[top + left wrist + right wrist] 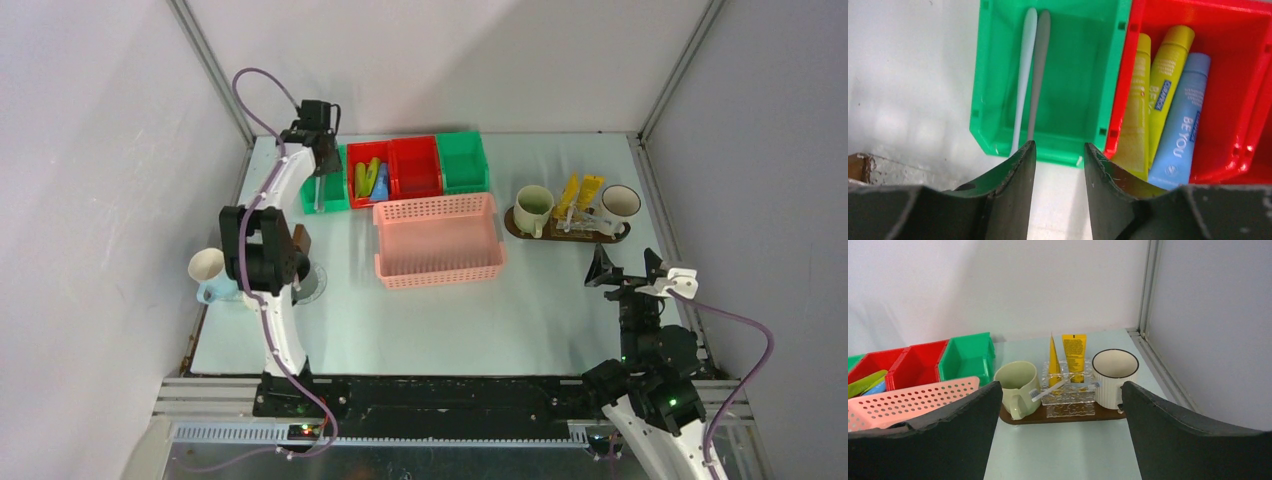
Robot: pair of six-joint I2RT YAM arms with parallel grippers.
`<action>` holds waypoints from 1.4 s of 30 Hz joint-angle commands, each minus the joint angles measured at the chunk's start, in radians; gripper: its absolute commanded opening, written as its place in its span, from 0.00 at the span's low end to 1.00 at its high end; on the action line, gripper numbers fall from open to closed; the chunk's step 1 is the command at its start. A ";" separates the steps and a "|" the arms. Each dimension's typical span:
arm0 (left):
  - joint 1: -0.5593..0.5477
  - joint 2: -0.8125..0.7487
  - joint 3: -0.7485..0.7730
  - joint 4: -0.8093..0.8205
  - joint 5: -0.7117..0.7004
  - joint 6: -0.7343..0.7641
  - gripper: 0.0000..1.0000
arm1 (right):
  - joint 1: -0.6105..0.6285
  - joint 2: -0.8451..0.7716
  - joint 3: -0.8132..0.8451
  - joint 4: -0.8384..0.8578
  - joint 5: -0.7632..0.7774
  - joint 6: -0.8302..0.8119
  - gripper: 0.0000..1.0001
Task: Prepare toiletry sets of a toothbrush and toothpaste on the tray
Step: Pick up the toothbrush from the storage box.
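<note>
The dark wooden tray [518,229] stands at the back right with a pale green mug [532,208], a white mug [620,203], two yellow tubes [580,192] and clear brushes [588,216] in a clear holder between them. The right wrist view shows the tray [1023,418], both mugs [1018,385] [1114,372], the tubes [1075,352] and a brush [1048,389]. My right gripper [1060,387] is wide open and empty, in front of the tray. My left gripper [1058,150] is open and empty at the near edge of a green bin [1073,95] holding two brushes [1032,75]. Beside it a red bin [1243,75] holds two yellow tubes [1168,85] and a blue tube [1180,120].
A pink lattice basket [438,240] sits mid-table before a second red bin [415,165] and a green bin [462,160]. More mugs [208,270] stand at the left edge by the left arm, next to a clear disc [310,285].
</note>
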 commanded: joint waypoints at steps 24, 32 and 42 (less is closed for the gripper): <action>0.092 0.243 0.184 -0.074 0.069 0.041 0.38 | -0.034 0.037 -0.003 0.013 -0.030 -0.005 0.91; 0.092 0.238 0.197 -0.063 0.073 0.054 0.36 | -0.035 0.035 -0.003 0.011 -0.035 -0.001 0.91; 0.094 0.277 0.218 -0.103 0.098 0.058 0.32 | -0.035 0.034 -0.005 0.013 -0.042 0.001 0.92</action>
